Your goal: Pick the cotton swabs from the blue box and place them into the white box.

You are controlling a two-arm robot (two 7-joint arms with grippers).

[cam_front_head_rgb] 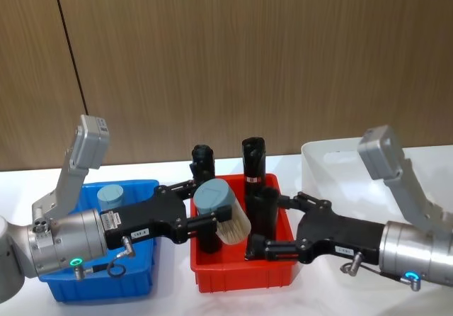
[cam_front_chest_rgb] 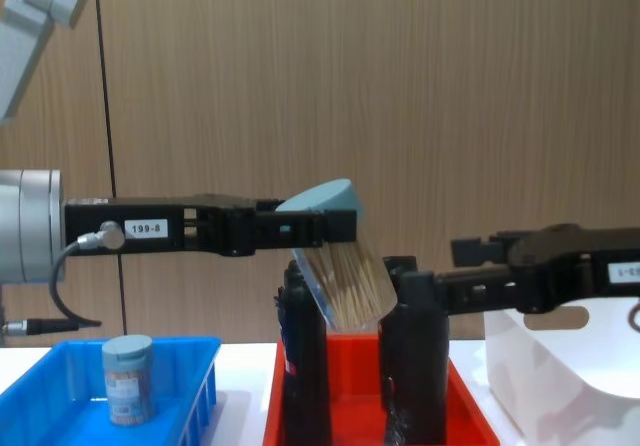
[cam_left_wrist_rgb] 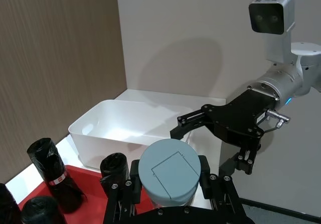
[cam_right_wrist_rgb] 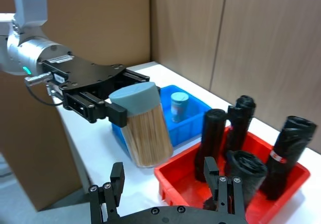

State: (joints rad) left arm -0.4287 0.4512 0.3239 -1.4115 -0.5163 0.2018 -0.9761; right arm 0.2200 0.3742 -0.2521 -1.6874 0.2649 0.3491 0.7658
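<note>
The jar [cam_front_head_rgb: 232, 224], judged light and slick, is clamped at its lid by the left gripper [cam_front_head_rgb: 204, 204]; the right gripper [cam_front_head_rgb: 267, 224] is splayed empty.

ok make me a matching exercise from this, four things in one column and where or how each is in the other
1 tilted cotton swab jar
2 upright cotton swab jar
3 black rolls
4 right hand

a in the red bin
b open, empty
c in the blue box
d gripped by the left hand

Pairs: 1-d, 2-c, 3-a, 4-b
</note>
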